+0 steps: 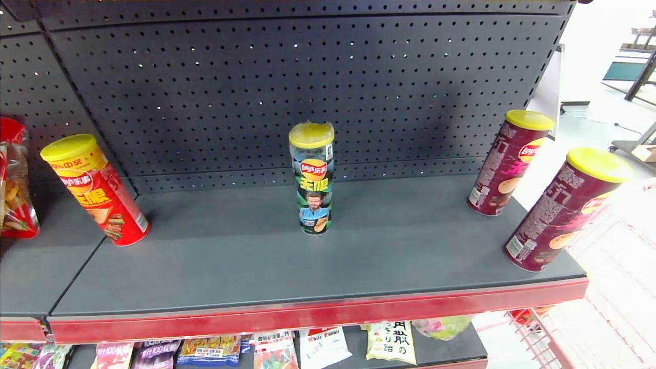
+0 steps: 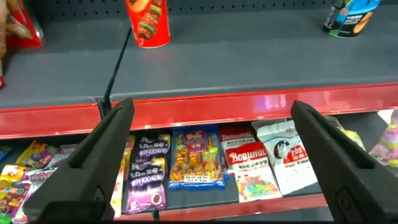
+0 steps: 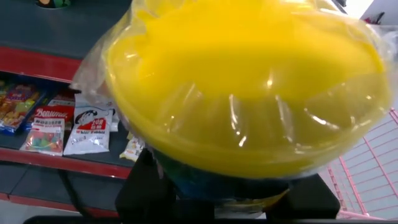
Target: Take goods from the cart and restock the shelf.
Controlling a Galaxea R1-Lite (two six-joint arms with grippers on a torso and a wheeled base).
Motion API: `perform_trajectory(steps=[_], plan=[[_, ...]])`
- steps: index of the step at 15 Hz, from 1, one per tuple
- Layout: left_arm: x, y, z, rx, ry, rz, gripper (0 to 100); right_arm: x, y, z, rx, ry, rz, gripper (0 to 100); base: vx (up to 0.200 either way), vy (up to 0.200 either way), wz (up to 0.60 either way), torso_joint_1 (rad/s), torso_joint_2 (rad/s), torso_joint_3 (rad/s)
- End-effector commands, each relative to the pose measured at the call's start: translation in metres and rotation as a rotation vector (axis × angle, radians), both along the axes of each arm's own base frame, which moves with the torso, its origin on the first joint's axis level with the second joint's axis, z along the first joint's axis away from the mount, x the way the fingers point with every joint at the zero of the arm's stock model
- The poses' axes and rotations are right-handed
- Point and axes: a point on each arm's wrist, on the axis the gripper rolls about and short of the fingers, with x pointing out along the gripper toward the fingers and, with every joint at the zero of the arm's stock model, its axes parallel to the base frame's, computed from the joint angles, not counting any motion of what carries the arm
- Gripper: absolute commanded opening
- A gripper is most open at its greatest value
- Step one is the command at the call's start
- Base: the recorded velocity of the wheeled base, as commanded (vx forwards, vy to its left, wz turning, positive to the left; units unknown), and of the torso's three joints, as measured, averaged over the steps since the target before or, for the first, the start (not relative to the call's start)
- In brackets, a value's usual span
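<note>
Grips a can (image 3: 249, 81), its yellow lid wrapped in plastic, in the right gripper (image 3: 224, 202), fingers clamped on its sides, out in front of the shelf (image 3: 62, 28) and beside the cart (image 3: 373, 162). Holds the left gripper (image 2: 214, 165) wide open with nothing between its fingers, facing the shelf's red edge, above rows of bags (image 2: 152, 180). Standing on the shelf: red can (image 1: 95, 189) at left, green can (image 1: 311, 179) mid, 1 maroon can (image 1: 510, 161) back right, second maroon can (image 1: 566, 210) at the front right corner.
</note>
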Motion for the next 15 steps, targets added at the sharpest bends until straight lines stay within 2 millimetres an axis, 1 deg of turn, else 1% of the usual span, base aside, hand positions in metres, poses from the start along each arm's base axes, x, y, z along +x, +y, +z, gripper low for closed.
perform_trajectory(steps=[1, 4, 5, 6, 7, 8, 9, 10, 11, 12, 13, 14, 15], plan=[[0.000, 0.000, 0.000, 0.001, 0.002, 0.001, 100, 0.001, 0.000, -0.002, -0.001, 0.008, 0.000, 0, 0.000, 0.000, 0.00, 0.000, 0.00, 0.000], [0.003, 0.000, 0.001, 0.007, 0.032, -0.016, 100, 0.001, 0.000, -0.003, 0.021, 0.016, 0.042, 0, 0.000, 0.000, 0.00, 0.000, 0.00, 0.000], [0.002, -0.001, 0.003, 0.004, 0.018, -0.073, 100, 0.001, 0.000, -0.003, 0.025, 0.016, 0.041, 0, 0.000, 0.000, 0.00, 0.000, 0.00, 0.000], [0.000, -0.002, 0.036, -0.053, -0.023, -0.126, 100, 0.002, 0.000, -0.003, 0.026, 0.019, 0.040, 0, 0.000, 0.000, 0.00, 0.000, 0.00, 0.000], [0.012, -0.002, 0.091, -0.192, 0.003, -0.183, 100, 0.002, 0.000, -0.003, 0.026, 0.022, 0.040, 0, 0.000, 0.000, 0.00, 0.000, 0.00, 0.000], [0.025, -0.004, 0.136, -0.253, 0.002, -0.293, 100, 0.003, 0.000, -0.003, 0.024, 0.033, 0.038, 0, 0.000, 0.000, 0.00, 0.000, 0.00, 0.000], [0.035, -0.008, 0.152, -0.243, 0.028, -0.424, 100, 0.004, 0.000, -0.002, 0.023, 0.042, 0.035, 0, 0.000, 0.000, 0.00, 0.000, 0.00, 0.000], [0.047, -0.014, 0.155, -0.204, 0.071, -0.579, 100, 0.007, 0.001, 0.001, 0.021, 0.058, 0.034, 0, 0.000, 0.000, 0.00, 0.000, 0.00, 0.000], [0.074, -0.024, 0.157, -0.155, 0.132, -0.702, 100, 0.009, 0.001, 0.006, 0.020, 0.060, 0.033, 0, 0.000, 0.000, 0.00, 0.000, 0.00, 0.000], [0.088, -0.029, 0.159, -0.141, 0.147, -0.724, 100, 0.009, 0.001, 0.007, 0.021, 0.055, 0.034, 0, 0.000, 0.000, 0.00, 0.000, 0.00, 0.000], [0.127, -0.042, 0.159, -0.103, 0.161, -0.793, 100, 0.008, 0.001, 0.011, 0.022, 0.043, 0.044, 0, 0.000, 0.000, 0.00, 0.000, 0.00, 0.000], [0.156, -0.051, 0.153, -0.075, 0.172, -0.886, 100, 0.008, 0.001, 0.014, 0.024, 0.039, 0.044, 0, 0.000, 0.000, 0.00, 0.000, 0.00, 0.000], [0.188, -0.060, 0.142, -0.049, 0.195, -0.948, 100, 0.008, 0.001, 0.014, 0.024, 0.040, 0.044, 0, 0.000, 0.000, 0.00, 0.000, 0.00, 0.000]])
